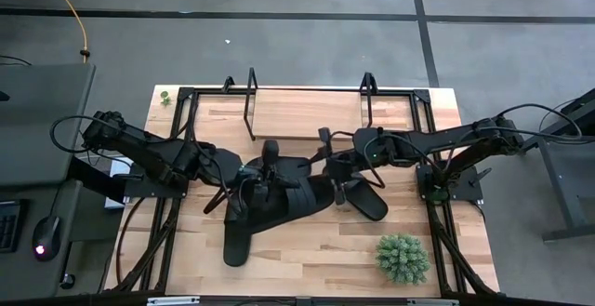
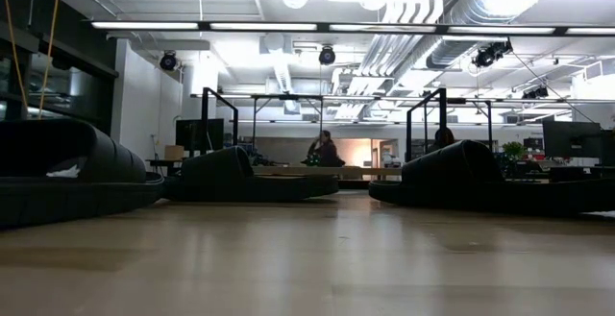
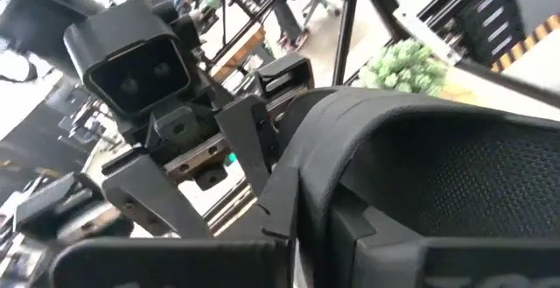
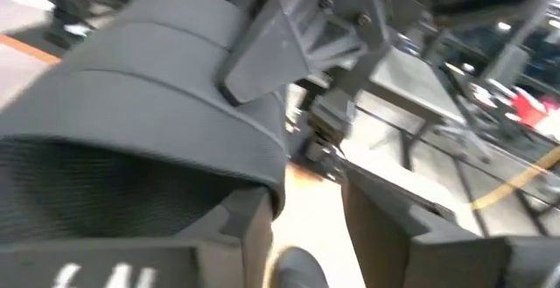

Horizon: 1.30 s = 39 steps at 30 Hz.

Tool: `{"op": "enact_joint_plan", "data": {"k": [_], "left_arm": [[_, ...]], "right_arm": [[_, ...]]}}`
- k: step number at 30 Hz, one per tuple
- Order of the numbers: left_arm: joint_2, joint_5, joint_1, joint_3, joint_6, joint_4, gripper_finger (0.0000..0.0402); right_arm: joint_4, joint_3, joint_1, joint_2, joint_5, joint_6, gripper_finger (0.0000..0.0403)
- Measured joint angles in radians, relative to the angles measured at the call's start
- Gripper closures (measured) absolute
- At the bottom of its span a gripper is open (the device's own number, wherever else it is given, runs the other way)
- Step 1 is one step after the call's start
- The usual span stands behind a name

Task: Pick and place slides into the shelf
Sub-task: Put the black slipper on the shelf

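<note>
Three black slides lie apart on the table and a fourth is held up above them; one reaches toward the near left and one lies to the right. Three show soles-down in the low view. The shelf, a light board between black tube uprights, stands at the far edge. My left gripper is over the table, shut on one slide's wide strap. My right gripper is open just right of that slide and faces the left gripper. My left gripper has the slide by its wide strap, near the strap's edge. One finger lies on the strap's outer top; the other shows inside the strap's opening. The slide is lifted clear of the table. My right gripper has one finger right beside the same strap's edge; I cannot tell whether it touches.
A green potted plant stands at the near right. A small green thing sits at the far left corner. The shelf's uprights rise above its board. Bare tabletop shows near the front edge.
</note>
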Motion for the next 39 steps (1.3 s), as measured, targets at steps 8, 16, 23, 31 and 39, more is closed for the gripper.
{"op": "enact_joint_plan", "data": {"k": [8,16,23,31,39], "left_arm": [[0.0,-0.124,0.0,0.0,-0.011,-0.072,0.0394],[0.003,-0.278,0.0,-0.001,-0.054,-0.112,0.0384],[0.001,-0.445,0.0,0.0,-0.093,-0.161,0.0395],[0.001,-0.578,0.0,0.0,-0.134,-0.183,0.0384],[0.001,-0.731,0.0,0.0,-0.172,-0.201,0.0394]], "right_arm": [[-0.046,0.0,0.0,-0.006,0.151,-0.045,0.0239],[-0.102,0.004,-0.002,-0.069,0.433,-0.013,0.0237],[-0.236,0.003,0.0,-0.123,0.562,0.075,0.0237],[-0.385,0.002,0.006,-0.125,0.553,0.19,0.0237],[-0.545,0.002,0.006,-0.124,0.532,0.348,0.0237]]}}
